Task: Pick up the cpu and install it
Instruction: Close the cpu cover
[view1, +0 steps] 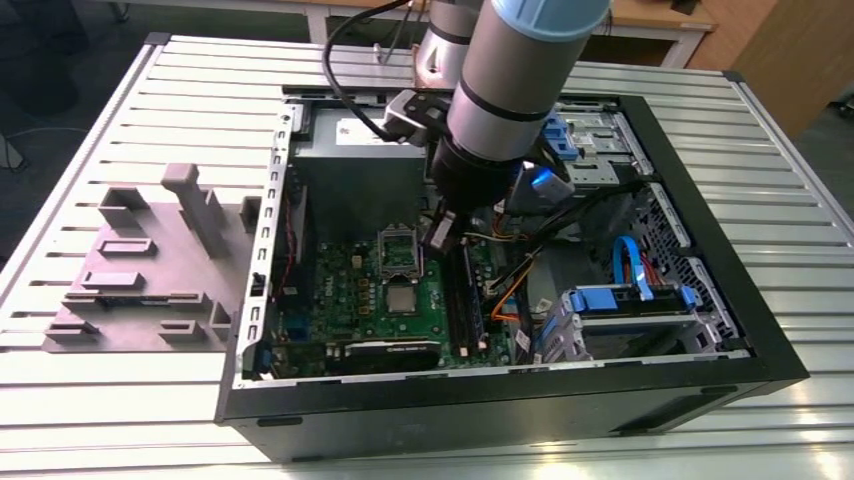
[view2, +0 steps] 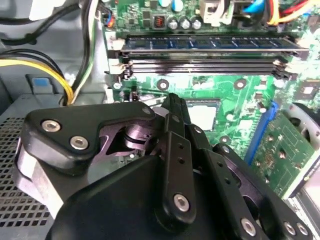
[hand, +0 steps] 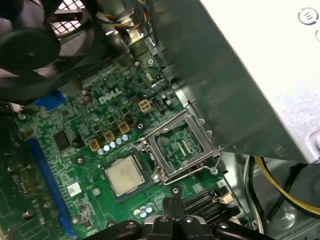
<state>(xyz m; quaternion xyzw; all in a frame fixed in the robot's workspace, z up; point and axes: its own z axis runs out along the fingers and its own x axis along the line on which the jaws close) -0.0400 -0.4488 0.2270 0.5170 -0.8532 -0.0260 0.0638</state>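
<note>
The cpu (view1: 400, 298) is a small silvery square lying flat in its socket on the green motherboard (view1: 350, 290) inside the open computer case. It also appears in both wrist views (hand: 123, 175) (view2: 202, 114). The hinged metal socket frame (hand: 182, 145) stands swung open right beside it, with its wire lever out. My gripper (view1: 438, 238) hangs above the board near the open frame, a short way from the cpu. Its black fingers (view2: 173, 107) are pressed together, shut, with nothing between them.
A grey plastic tray (view1: 134, 270) with raised blocks rests on the slatted table at the exterior view's left. Inside the case are the metal power supply box (view1: 354, 150), memory sticks (view2: 210, 45), yellow and black cables (view2: 60, 70) and a blue drive bay (view1: 627, 300).
</note>
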